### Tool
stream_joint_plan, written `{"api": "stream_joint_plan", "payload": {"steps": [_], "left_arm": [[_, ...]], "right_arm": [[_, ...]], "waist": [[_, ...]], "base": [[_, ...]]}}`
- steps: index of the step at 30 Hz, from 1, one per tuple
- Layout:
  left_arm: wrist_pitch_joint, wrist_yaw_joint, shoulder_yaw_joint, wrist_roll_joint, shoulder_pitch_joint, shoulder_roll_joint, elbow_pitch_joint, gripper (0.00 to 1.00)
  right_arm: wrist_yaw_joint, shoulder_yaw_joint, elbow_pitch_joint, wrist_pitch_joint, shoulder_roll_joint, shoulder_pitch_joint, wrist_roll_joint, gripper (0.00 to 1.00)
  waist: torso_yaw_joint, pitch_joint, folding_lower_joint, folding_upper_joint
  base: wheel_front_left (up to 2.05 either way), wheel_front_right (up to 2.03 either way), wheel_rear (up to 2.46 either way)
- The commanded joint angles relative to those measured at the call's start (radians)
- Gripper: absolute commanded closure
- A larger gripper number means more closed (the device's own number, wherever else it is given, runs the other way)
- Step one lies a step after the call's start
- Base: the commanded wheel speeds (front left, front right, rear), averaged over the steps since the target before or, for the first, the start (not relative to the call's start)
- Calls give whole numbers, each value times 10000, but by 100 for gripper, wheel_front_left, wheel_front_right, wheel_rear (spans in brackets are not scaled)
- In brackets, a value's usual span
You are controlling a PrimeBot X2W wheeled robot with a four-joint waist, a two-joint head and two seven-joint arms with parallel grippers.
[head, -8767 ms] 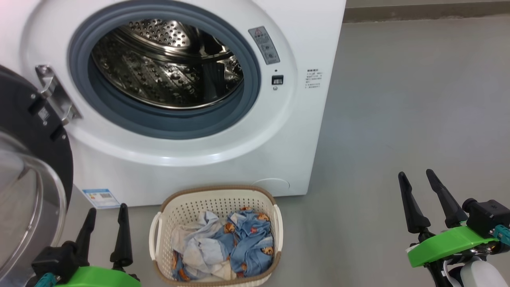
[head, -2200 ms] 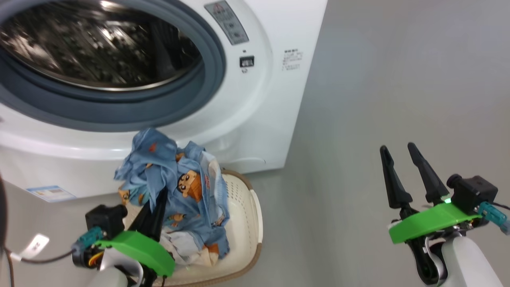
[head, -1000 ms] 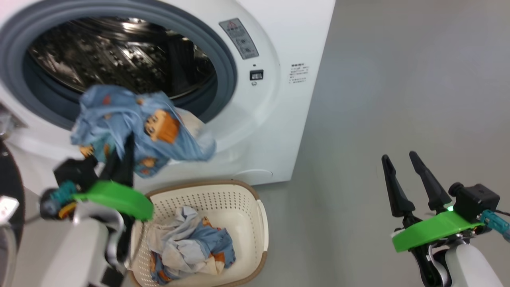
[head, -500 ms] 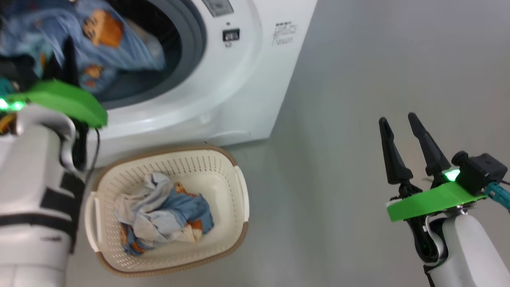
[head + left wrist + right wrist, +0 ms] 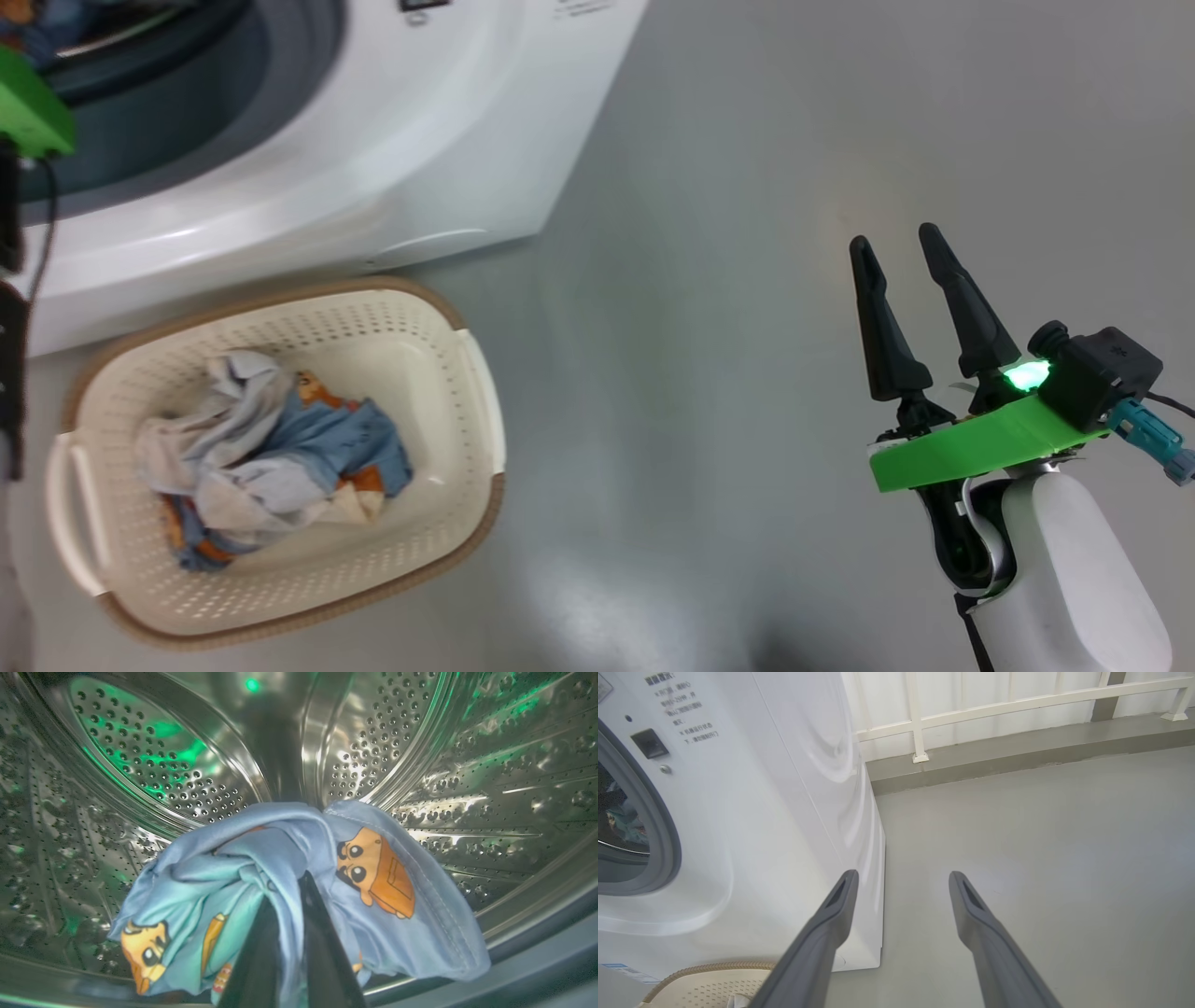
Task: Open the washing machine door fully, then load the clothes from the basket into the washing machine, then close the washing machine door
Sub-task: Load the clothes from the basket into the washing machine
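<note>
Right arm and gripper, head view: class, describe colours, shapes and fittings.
The right gripper has two long, tapering black fingers on a green plate, beside a glowing green light, a black camera block and a teal connector; the forearm is white.

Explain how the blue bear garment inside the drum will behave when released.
Probably floppy: the blue garment drapes in folds over the shut left end effector. Likely light, since a narrow pinch carries it whole. It may cling to the fingers rather than drop cleanly.

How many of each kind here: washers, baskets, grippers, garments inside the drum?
washing machine: 1
basket: 1
grippers: 2 (left gripper, right gripper)
garment inside the drum, clamped by left: 1
total: 5
</note>
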Motion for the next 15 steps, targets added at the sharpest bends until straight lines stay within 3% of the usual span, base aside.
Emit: {"api": "stream_joint_plan", "payload": {"steps": [1, 2, 8, 15], "left_arm": [[-63, 121, 153, 180, -416, 583, -5, 62], [-63, 174, 199, 195, -671, 676, 286, 0], [269, 253, 52, 230, -1315, 639, 1657, 0], [48, 43, -70, 109, -1163, 241, 2139, 0]], "right_arm": [[16, 241, -220, -49, 54, -10, 165, 0], [16, 248, -215, -49, 98, -31, 168, 0], [16, 191, -150, -49, 169, -2, 140, 0], [16, 224, -68, -49, 121, -79, 117, 0]], "waist": [[-649, 575, 0, -1], [-755, 615, 0, -1], [-762, 519, 0, -1], [-434, 18, 0, -1]], "base": [[0, 0, 0], [0, 0, 0], [0, 0, 0], [0, 0, 0]]}}
